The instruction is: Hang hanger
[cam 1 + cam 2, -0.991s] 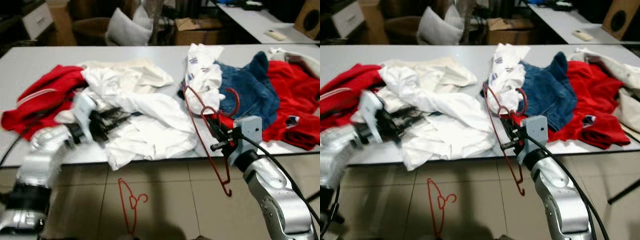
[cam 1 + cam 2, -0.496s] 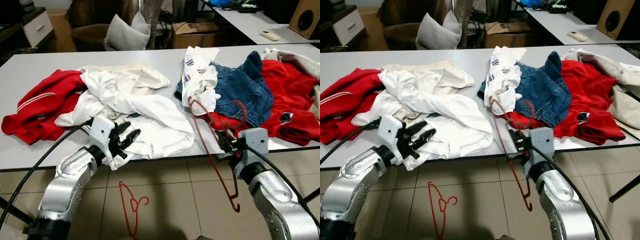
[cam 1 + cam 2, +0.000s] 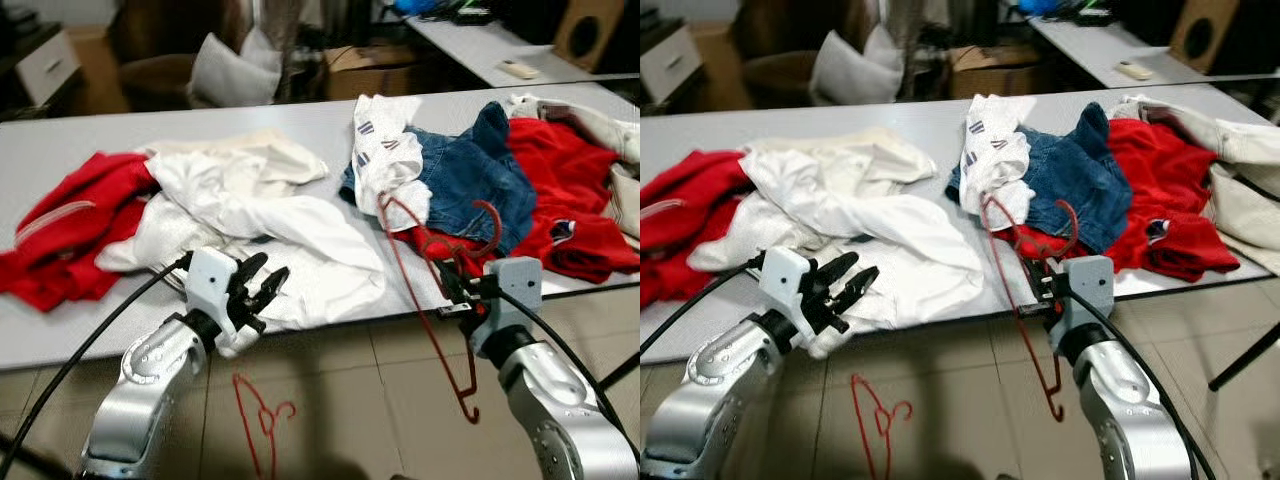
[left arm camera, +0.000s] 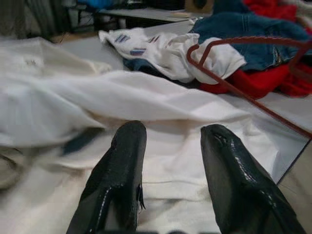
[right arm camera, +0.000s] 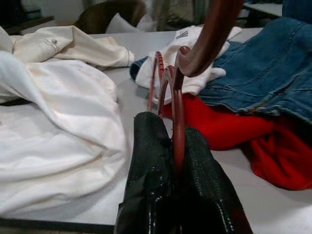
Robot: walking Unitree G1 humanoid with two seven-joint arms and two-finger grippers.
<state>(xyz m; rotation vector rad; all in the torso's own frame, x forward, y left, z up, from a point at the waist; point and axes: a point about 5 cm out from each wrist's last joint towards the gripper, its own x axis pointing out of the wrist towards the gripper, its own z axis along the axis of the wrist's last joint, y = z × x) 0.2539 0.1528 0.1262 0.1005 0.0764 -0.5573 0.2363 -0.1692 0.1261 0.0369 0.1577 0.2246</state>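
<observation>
a: what is on the floor close to us?
b: a red hanger (image 3: pixel 262 420) on the tiles.
a: and the right pincer (image 3: pixel 452 285)?
b: it pinches another red hanger (image 3: pixel 430 290) tight at the tabletop (image 3: pixel 60 345) edge.
a: the left pincer (image 3: pixel 262 290)?
b: fingers apart, holding nothing, over a white shirt (image 3: pixel 300 230).
a: farther back?
b: blue jeans (image 3: pixel 470 175) and red clothes (image 3: pixel 575 190).
</observation>
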